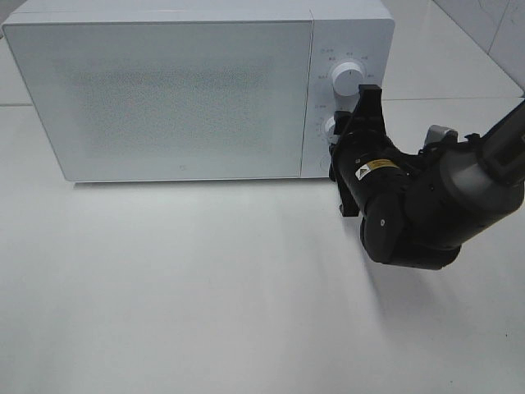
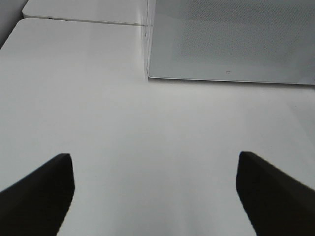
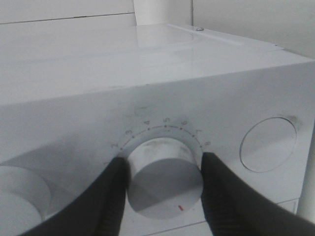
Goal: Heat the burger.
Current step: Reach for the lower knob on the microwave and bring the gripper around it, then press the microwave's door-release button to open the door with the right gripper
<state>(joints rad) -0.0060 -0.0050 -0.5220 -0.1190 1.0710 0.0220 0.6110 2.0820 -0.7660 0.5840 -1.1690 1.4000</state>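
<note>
I have my right gripper pinching the white round plastic dial between its fingers, presumably to set heating time, while my left gripper idles, fingers spread.

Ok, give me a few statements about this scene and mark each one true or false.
1. The microwave door is shut. True.
2. The right gripper grips the edge of the microwave door. False: its fingers clasp the lower dial on the control panel.
3. The left gripper is open above the table, holding nothing. True.
4. The burger sits on the table. False: no burger shows in any view.
</note>
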